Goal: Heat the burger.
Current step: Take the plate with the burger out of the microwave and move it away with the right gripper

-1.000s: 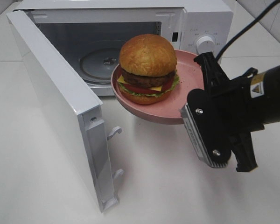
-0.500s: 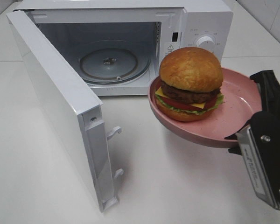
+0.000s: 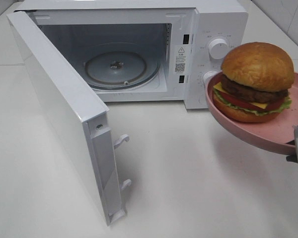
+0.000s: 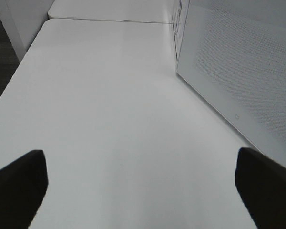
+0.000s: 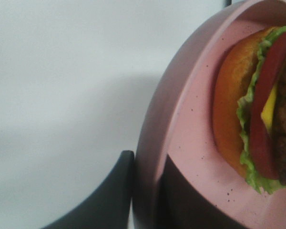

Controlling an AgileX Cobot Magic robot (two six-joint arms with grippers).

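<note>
The burger (image 3: pixel 257 82) looks pretty tall: shiny golden-brown domed bun, dark patty, a corner of yellow cheese poking out, red tomato slice, frilly green lettuce over the bottom bun. It sits on a speckled pink plate (image 3: pixel 268 135) held up off the white bench (image 3: pixel 188 183), just right of the microwave (image 3: pixel 139 49), whose door (image 3: pixel 64 114) hangs wide open with the glass turntable (image 3: pixel 121 67) bare. The right claw (image 5: pixel 143 191) is pinched shut on the plate's rim. The left claw (image 4: pixel 143 188) is spread wide over bare bench, gripping nothing.
</note>
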